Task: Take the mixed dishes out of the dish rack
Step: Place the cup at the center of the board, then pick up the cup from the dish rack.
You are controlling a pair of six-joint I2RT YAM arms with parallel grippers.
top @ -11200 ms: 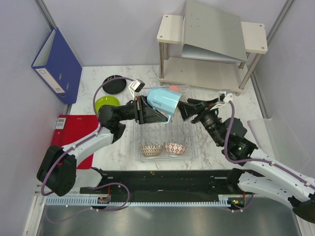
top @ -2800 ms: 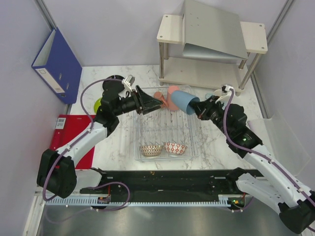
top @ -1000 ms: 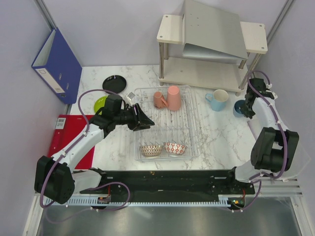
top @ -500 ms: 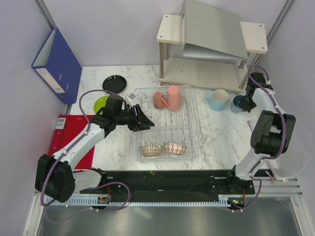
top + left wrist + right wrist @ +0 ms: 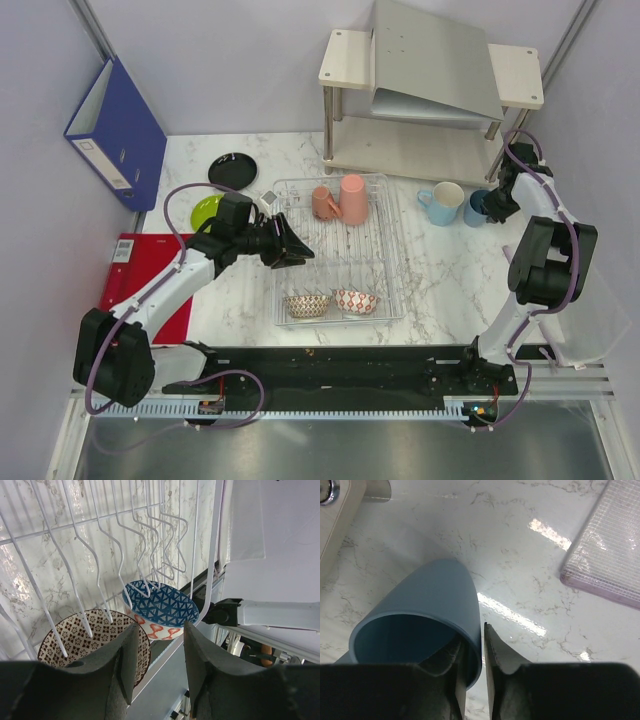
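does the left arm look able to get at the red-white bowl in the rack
Probably yes: the left gripper hangs open over the dish rack, aimed at the red-white bowl. Only wire prongs stand between, so it would need to drop in from above them.

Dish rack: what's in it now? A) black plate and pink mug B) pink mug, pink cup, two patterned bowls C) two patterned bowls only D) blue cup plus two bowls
B: the dish rack holds the pink mug and pink cup at its far end, the brown-white bowl and red-white bowl at its near end.
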